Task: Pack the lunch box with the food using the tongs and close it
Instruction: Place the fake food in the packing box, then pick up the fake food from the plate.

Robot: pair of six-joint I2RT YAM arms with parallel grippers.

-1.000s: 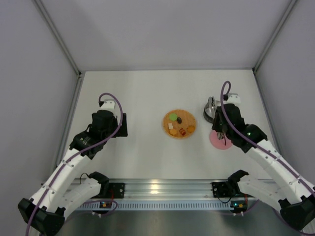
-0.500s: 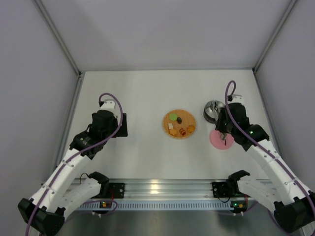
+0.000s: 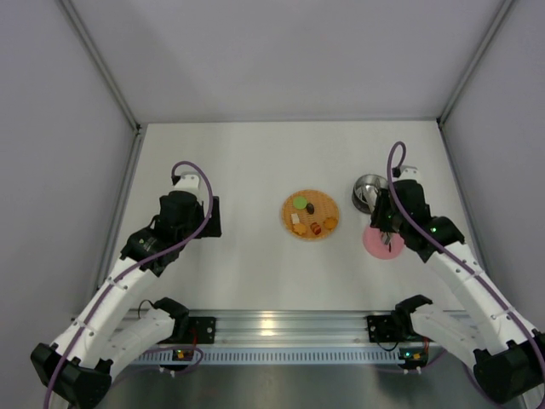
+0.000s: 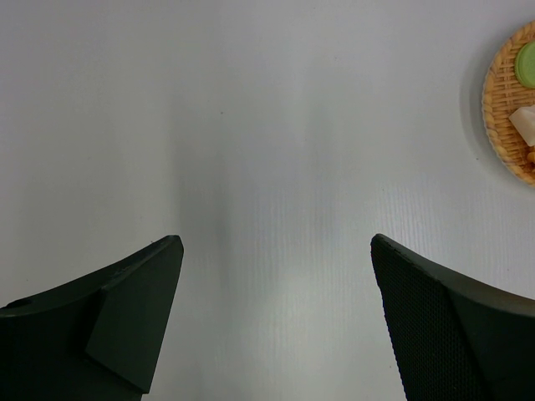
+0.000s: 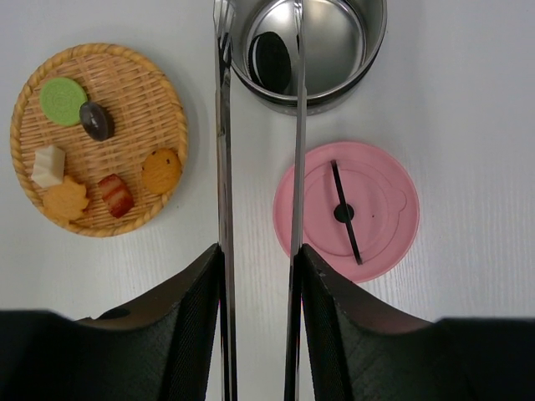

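Fingers of the right gripper are clasping the tongs, tips reaching the lunch box with a dark round piece in it at twelve o'clock; left gripper is gaping. Food is waiting on the plate, lid off.

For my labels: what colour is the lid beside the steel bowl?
The flat round lid is pink; right wrist view.

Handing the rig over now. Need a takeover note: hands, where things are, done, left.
Left hand: open, empty, over bare table.
Right hand: shut on the tongs, tips up at the lunch box.
Lunch box: one dark round piece inside; pink lid flat on the table beside it.
Food: six more pieces, all on the woven plate.
Done: tongs in hand, lid off.
Left: tong every remaining piece into the box, then lid on.
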